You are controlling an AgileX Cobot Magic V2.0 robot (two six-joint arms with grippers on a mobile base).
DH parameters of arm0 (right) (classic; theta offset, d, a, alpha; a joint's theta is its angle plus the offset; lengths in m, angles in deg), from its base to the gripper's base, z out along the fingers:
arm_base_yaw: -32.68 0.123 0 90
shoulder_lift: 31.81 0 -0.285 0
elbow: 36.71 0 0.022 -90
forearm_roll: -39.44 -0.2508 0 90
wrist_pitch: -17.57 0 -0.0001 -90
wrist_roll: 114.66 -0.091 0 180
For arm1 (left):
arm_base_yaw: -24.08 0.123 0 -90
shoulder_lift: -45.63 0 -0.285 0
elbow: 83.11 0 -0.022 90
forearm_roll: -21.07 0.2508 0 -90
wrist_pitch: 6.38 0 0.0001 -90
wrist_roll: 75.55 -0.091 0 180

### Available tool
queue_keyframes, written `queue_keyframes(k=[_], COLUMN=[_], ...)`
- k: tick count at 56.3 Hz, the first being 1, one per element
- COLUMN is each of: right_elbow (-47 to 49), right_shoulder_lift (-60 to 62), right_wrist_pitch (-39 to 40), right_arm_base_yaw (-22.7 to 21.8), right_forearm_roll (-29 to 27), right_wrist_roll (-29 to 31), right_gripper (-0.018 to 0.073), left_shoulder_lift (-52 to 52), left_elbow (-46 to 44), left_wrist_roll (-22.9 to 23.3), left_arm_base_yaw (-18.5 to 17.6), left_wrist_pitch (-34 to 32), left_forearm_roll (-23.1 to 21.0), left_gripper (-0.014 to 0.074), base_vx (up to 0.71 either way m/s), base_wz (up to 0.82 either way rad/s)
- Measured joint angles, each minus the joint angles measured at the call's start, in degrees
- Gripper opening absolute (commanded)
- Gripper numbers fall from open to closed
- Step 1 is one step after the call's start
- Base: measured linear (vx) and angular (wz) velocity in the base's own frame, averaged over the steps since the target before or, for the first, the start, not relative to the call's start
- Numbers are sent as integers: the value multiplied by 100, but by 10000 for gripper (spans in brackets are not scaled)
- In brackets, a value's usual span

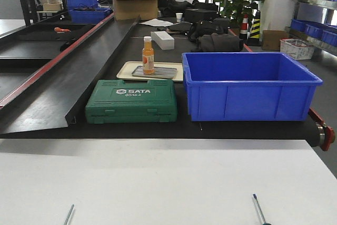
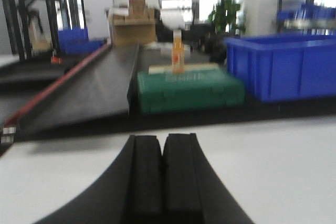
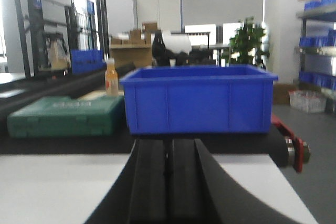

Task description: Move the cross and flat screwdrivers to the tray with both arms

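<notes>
- The left pincer [image 2: 161, 145] is facing out over the white table [image 1: 158, 183] with its fingers pressed together on nothing, and the right pincer [image 3: 169, 148] is doing the same.
- Two screwdrivers are lying well apart at the table's near edge. Only their thin shafts are showing in the front view.
- The left screwdriver [image 1: 69, 214] is pointing away and slightly right, the right screwdriver [image 1: 259, 209] away and slightly left. Both long axes are running near-to-far.
- Each pincer is probably needing to spread first, then come down with its fingers square across that axis.
- The grey tray [image 1: 166, 72] is sitting on a cream tray [image 1: 124, 71] behind the green case [image 1: 131, 101]. An orange bottle [image 1: 148, 55] is standing on it, so a careless drop is risking a knock.
</notes>
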Motion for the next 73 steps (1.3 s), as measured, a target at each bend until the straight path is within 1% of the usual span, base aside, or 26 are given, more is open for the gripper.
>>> queue_keyframes(k=[4, 8, 12, 15, 20, 26, 34, 42, 47, 51, 55, 58, 63, 65, 66, 69, 73], right_elbow=[316, 914, 1668, 2294, 3319, 4191, 4739, 4798, 4798, 4798, 4798, 4798, 4798, 4798, 4798, 4798, 4798], right_shoulder_lift=[0, -144, -607, -1096, -2017, -3039, -4054, -4612, -4801, -4841, -4854, -4854, -4854, -4854, -4854, -4854, -4854], right_wrist_pitch=[-33, -236, -506, -657, -856, -997, -1059, -1151, -1230, -1286, -1321, -1322, -1362, -1368, -1368, -1354, -1269], right_arm_base_yaw=[0, 0, 0, 0, 0, 0, 0, 0, 0, 0, 0, 0, 0, 0, 0, 0, 0], right_forearm_roll=[0, 0, 6, 18, 23, 30, 24, 19, 19, 19, 19, 19, 19, 19, 19, 19, 19], right_wrist_roll=[0, 0, 16, 57, 133, 154, 154, 158, 158, 158, 158, 158, 158, 158, 158, 158, 158], right_gripper=[-8, -8, -8, -8, -8, -8, -8, 0, 32, 90, 181, 256, 428, 475, 519, 593, 657], left_shoulder_lift=[0, 67, 364, 756, 1651, 2688, 3786, 4392, 4625, 4687, 4704, 4704, 4704, 4704, 4704, 4704, 4704], left_elbow=[-140, -496, -1052, -1586, -2542, -3454, -4079, -4189, -4193, -4193, -4196, -4200, -4200, -4200, -4200, -4200, -4200], left_wrist_roll=[0, -38, -84, -107, -113, -122, -122, -122, -122, -122, -122, -122, -122, -122, -122, -122, -122], left_arm_base_yaw=[0, 0, 0, 0, 0, 0, 0, 0, 0, 0, 0, 0, 0, 0, 0, 0, 0], left_wrist_pitch=[-687, -824, -749, -606, -366, -230, -136, -33, 40, 68, 68, 68, 95, 138, 173, 259, 452], left_forearm_roll=[-75, -197, -310, -310, -310, -310, -310, -310, -310, -310, -310, -310, -310, -310, -310, -310, -310], left_gripper=[3, 3, 3, 3, 3, 3, 3, 18, 59, 111, 186, 252, 361, 398, 419, 461, 505], base_vx=[0, 0, 0, 0, 0, 0, 0, 0, 0, 0, 0, 0, 0, 0, 0, 0, 0], base_wz=[0, 0, 0, 0, 0, 0, 0, 0, 0, 0, 0, 0, 0, 0, 0, 0, 0])
